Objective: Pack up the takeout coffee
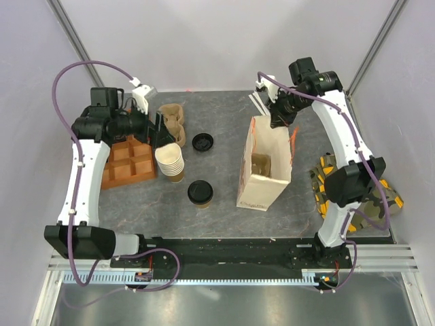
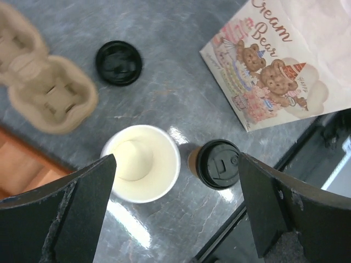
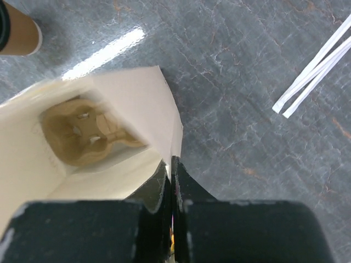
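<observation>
Right wrist only: right gripper (image 3: 171, 164) tight on bag (image 3: 131, 98) rim; left gripper (image 2: 176, 163) wide, empty.

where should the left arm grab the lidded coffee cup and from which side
I'd grip the takeout coffee by its tan wall just under the lid, coming straight down with jaws astride: it stands upright, and the cup stack crowds one side.

Grey marbled tabletop (image 1: 224, 115), faint rust-coloured flecks. Pale lavender-white walls (image 1: 204, 41) on three sides, plain. Grey metal struts (image 1: 71, 34) slanting at both rear corners. Ribbed aluminium rail (image 1: 231, 277) along near edge, dull grey surface (image 1: 272, 305) beyond. Bright glare streak (image 3: 104, 52) across tabletop.
</observation>
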You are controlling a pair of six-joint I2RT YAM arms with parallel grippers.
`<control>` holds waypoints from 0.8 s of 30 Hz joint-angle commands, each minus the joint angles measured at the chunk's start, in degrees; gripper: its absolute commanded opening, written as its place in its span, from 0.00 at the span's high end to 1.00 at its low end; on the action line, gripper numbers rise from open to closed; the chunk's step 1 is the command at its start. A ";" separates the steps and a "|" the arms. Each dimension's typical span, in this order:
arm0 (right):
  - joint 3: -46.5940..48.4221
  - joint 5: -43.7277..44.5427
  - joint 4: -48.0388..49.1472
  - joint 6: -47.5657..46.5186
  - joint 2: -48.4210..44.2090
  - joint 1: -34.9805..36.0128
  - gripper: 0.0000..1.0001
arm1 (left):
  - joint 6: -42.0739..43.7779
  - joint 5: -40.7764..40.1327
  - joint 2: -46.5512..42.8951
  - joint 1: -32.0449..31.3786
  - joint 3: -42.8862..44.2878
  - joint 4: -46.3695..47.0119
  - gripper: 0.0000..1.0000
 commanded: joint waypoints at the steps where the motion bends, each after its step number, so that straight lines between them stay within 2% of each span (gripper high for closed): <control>1: -2.80 -2.44 2.31 2.98 -7.03 0.00 1.00 | 13.59 3.57 -4.64 -6.76 -3.04 -2.68 0.00; 3: -4.91 -2.27 3.54 2.98 -9.49 0.78 1.00 | 18.06 3.48 -7.20 -11.33 -8.90 -1.99 0.00; 5: -6.15 -1.04 4.33 3.51 -11.25 1.93 1.00 | 17.13 -1.42 -10.98 -16.07 -13.32 3.52 0.00; 12: -13.09 3.08 7.58 6.76 -16.00 6.58 1.00 | 19.75 -11.44 -18.28 -24.79 -30.10 16.88 0.00; 14: -13.72 4.06 8.02 7.99 -16.70 7.20 1.00 | 21.33 -15.58 -19.07 -28.03 -32.40 19.10 0.00; 19: -14.86 7.84 10.57 14.14 -19.08 8.35 1.00 | 22.57 -21.74 -19.16 -32.09 -37.94 24.47 0.00; 24: -17.13 10.83 11.80 19.76 -21.10 9.05 1.00 | 24.06 -19.47 -18.55 -32.53 -40.67 27.02 0.00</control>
